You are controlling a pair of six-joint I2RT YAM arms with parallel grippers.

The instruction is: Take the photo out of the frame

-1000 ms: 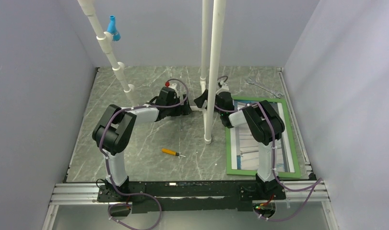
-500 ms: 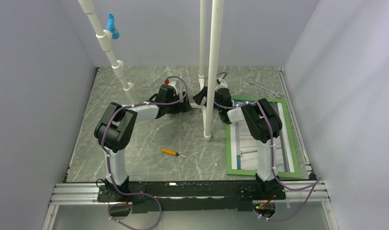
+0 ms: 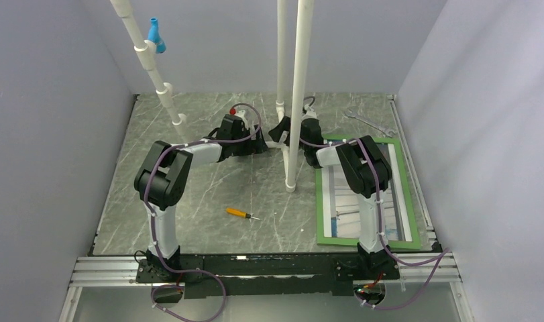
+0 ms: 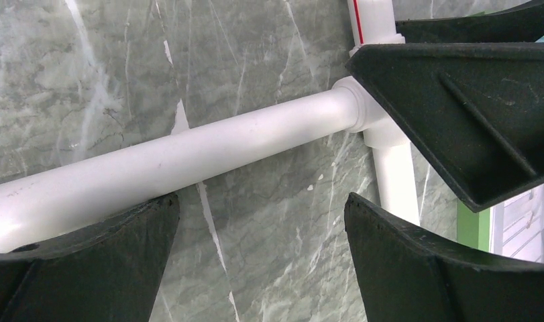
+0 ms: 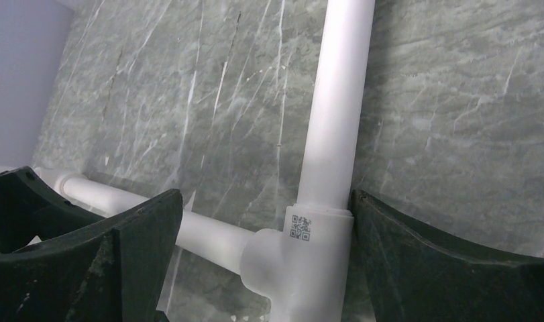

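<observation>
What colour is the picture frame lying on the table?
The frame is bright green; it shows best in the top external view.

White arms (image 3: 164, 231), purple cables (image 3: 223, 295), black left gripper (image 4: 259, 228).

Left end effector (image 3: 261, 142) and right end effector (image 3: 280, 129) advanced toward the far wall; the white pipe stand (image 3: 297, 100) shifted back with them.

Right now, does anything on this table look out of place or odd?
The left claw and right claw both hang open at the base of the white pipe stand, not at the frame, which lies flat on the right with the photo inside. A screwdriver and a wrench lie loose.
</observation>
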